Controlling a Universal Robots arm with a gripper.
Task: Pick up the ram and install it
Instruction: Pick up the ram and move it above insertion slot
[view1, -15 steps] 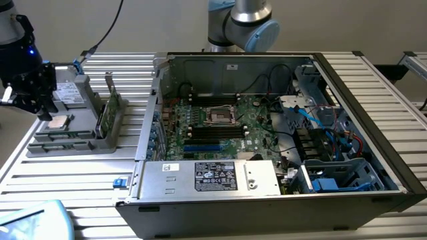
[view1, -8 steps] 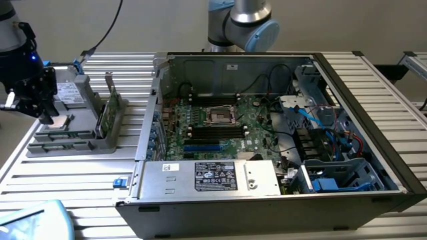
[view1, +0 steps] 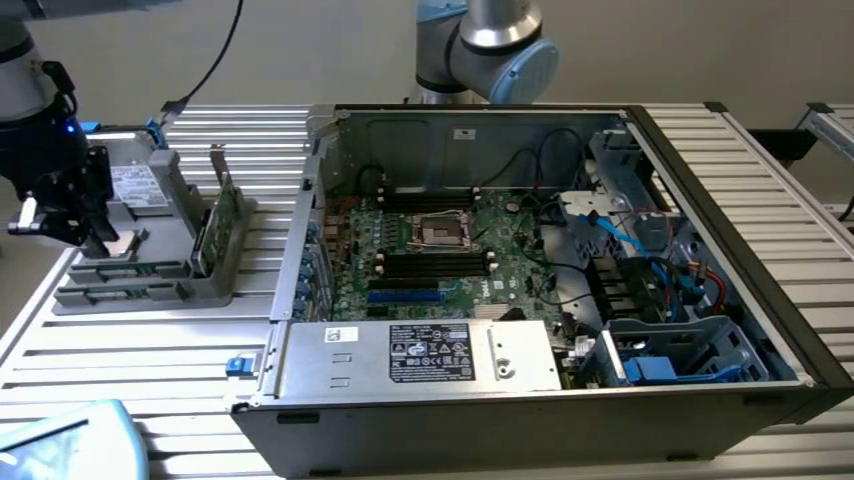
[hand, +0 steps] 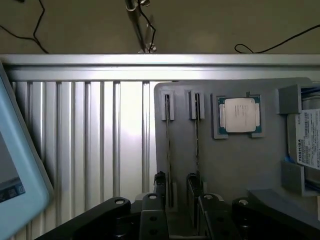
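Ram (hand: 168, 150) on edge in grey holder (hand: 240, 165) slot, directly beneath tool (hand: 176, 187) (jaws partly open, gripping nothing)

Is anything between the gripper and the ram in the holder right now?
Nothing visible does. The open gripper hangs over the grey holder, and the ram stands edge-on in its slot, uncovered, in line with the gap between the fingers.

Soft, even light falls from above in the exterior view. The table (view1: 160, 350) is pale and bright, while the open case (view1: 534, 430) is dimmer inside, shadowed under its walls. In the wrist view, hard glare whitens the table beside the grey holder (hand: 240, 160), the chip (hand: 240, 114) gleams, and the tool (hand: 176, 185) is nearly black.
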